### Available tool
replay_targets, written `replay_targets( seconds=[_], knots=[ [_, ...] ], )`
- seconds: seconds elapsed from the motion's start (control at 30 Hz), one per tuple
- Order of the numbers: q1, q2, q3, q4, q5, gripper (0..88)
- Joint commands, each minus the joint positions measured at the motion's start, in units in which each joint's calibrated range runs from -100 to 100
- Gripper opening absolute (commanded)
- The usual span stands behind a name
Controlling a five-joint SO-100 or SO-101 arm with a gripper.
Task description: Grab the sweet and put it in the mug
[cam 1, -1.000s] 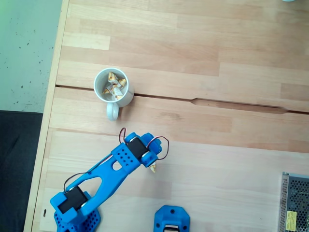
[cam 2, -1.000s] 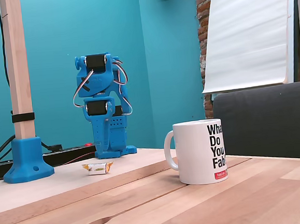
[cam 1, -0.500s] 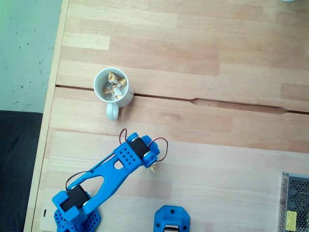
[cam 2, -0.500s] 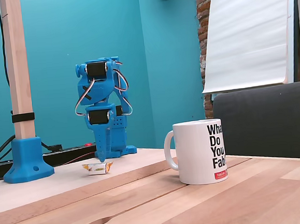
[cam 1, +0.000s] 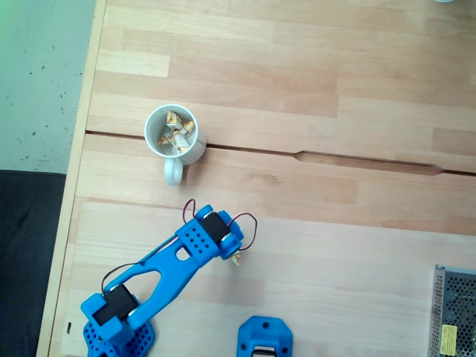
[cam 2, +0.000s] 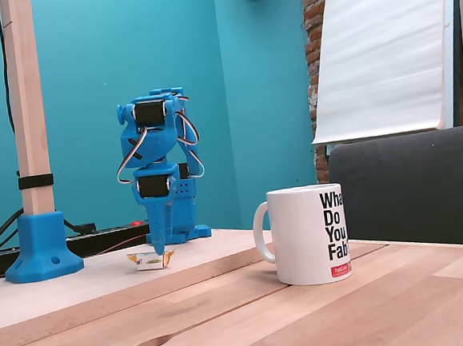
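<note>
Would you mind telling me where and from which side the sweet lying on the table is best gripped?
Grip the sweet across its thicker white middle, coming straight down from above. It lies flat on the table, its thin twisted ends pointing sideways, so these would probably slip. The gripper already hangs right over it.

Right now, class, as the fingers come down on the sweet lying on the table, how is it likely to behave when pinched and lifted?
The sweet looks tiny beside the mug, so it is probably very light. Its twisted wrapper ends likely crumple or slip if a finger catches only them. Lying flat and elongated, it probably slides or pivots rather than rolls if the gripper nudges it.
</note>
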State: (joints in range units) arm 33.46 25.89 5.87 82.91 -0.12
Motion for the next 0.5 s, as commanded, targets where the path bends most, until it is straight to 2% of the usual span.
replay_targets(
  seconds=[0.0, 0.47],
  knots=[
    [0.6, -0.76, 0.91, 0.15, 0.15, 23.1],
    [0.17, -0.84, 2.42, 0.23, 0.15, 23.1]
  ],
)
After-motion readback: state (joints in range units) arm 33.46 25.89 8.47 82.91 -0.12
